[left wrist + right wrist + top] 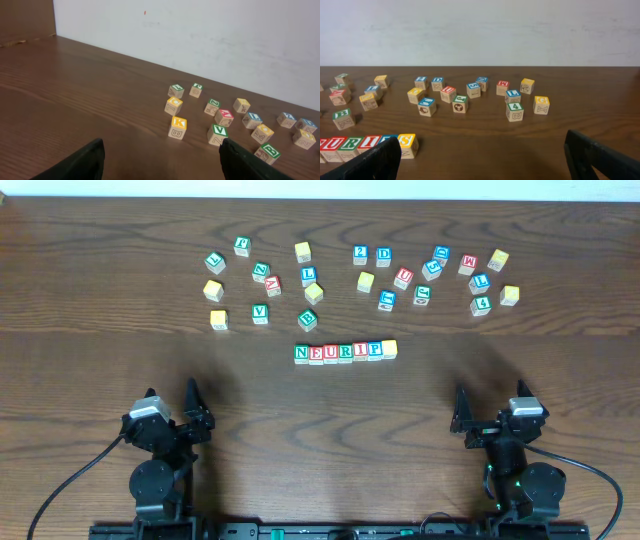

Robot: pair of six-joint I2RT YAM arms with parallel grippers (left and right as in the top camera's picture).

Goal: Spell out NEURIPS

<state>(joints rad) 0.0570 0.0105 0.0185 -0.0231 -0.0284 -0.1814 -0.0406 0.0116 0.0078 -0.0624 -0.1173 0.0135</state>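
Note:
Seven cubes stand in one touching row at the table's middle (pixel 345 351): green N (pixel 301 353), red E (pixel 316 353), U (pixel 331 353), R (pixel 346 352), red I (pixel 360 351), blue P (pixel 375 350) and a yellow-faced cube (pixel 390 348). In the right wrist view the yellow cube shows an S (pixel 407 145), with the row's end beside it. My left gripper (pixel 192 412) is open and empty at the near left. My right gripper (pixel 462 420) is open and empty at the near right. Both are well short of the row.
Several spare cubes lie scattered behind the row: a left cluster (pixel 260 275) and a right cluster (pixel 430 275). The left wrist view shows some, such as a yellow K (pixel 178 127) and a green V (pixel 218 134). A white wall (pixel 200 35) stands behind.

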